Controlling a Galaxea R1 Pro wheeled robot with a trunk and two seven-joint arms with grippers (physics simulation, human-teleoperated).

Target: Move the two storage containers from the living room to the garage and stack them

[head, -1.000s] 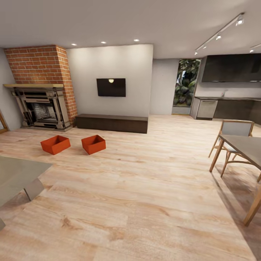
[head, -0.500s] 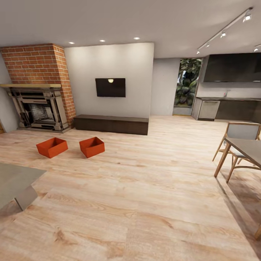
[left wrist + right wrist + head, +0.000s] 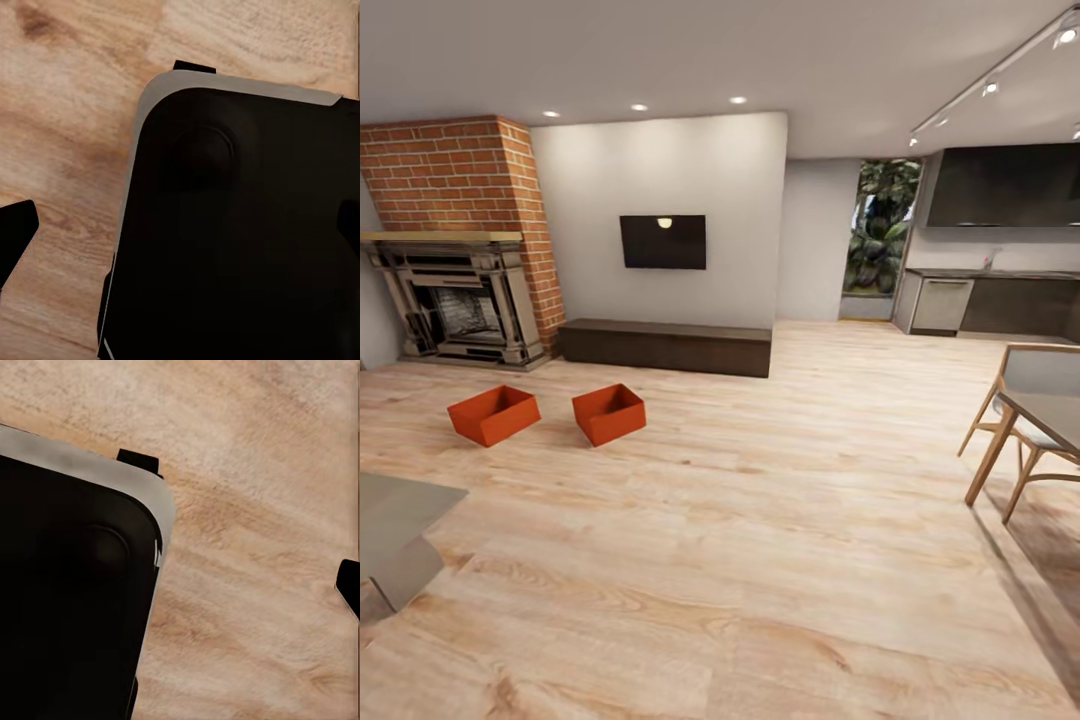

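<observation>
Your two storage containers (image 3: 493, 414) (image 3: 609, 412) sit side by side, slightly apart, on the living room's wood-plank floor (image 3: 760, 560), in front of the brick fireplace (image 3: 455, 305) and the low dark bench (image 3: 665, 345). Your wrist views show the black base (image 3: 240, 225) over planks; jaw state cannot be told.

A black, grey-edged robot body (image 3: 67, 592) above light wood-plank floor (image 3: 255, 532).
</observation>
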